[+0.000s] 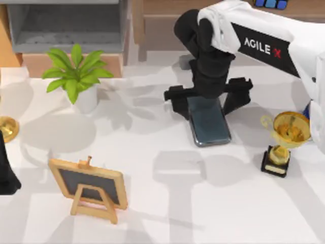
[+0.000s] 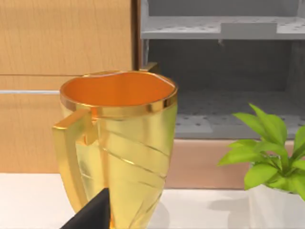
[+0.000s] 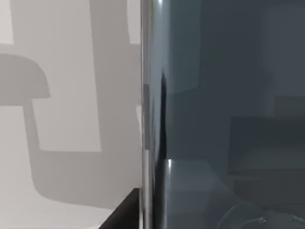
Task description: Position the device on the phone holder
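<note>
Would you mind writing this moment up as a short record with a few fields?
Device: smartphone near the table's right half, its upper end under the right gripper
Right arm: over the smartphone
Left arm: parked at the table's left edge
Left gripper: beside a gold cup
Nearby: trophy, potted plant, easel board

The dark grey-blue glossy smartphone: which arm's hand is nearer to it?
Right. The right hand is over the smartphone's far end; the left arm is parked at the table's left edge.
</note>
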Tool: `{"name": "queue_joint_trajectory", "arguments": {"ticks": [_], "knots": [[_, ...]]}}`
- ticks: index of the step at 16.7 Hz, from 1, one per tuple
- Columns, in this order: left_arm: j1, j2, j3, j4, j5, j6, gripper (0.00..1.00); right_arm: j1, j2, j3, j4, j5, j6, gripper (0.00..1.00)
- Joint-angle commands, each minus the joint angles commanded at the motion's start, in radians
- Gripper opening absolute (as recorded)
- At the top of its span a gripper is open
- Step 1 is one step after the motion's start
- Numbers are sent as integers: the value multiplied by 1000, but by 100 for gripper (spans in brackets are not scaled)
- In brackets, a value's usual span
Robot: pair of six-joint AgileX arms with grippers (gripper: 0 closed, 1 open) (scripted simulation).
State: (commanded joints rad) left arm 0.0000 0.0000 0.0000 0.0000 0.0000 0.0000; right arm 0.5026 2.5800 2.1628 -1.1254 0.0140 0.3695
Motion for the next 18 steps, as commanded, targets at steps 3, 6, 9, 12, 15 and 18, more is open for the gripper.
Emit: {"name": "queue_joint_trajectory", "arguments": {"ticks": [3,6,9,12,15,18], "knots": [[0,0,0,0,0,0,100,0,0,0,0,0,0,17],[0,0,0,0,0,0,100,0,0,0,0,0,0,0],[0,0,0,0,0,0,100,0,0,0,0,0,0,0],[0,0,0,0,0,0,100,0,0,0,0,0,0,0],[0,0,0,0,0,0,100,-2,-39,1,-18,12,-3,0],[0,0,0,0,0,0,100,-3,-46,35,-59,12,-2,0]]}}
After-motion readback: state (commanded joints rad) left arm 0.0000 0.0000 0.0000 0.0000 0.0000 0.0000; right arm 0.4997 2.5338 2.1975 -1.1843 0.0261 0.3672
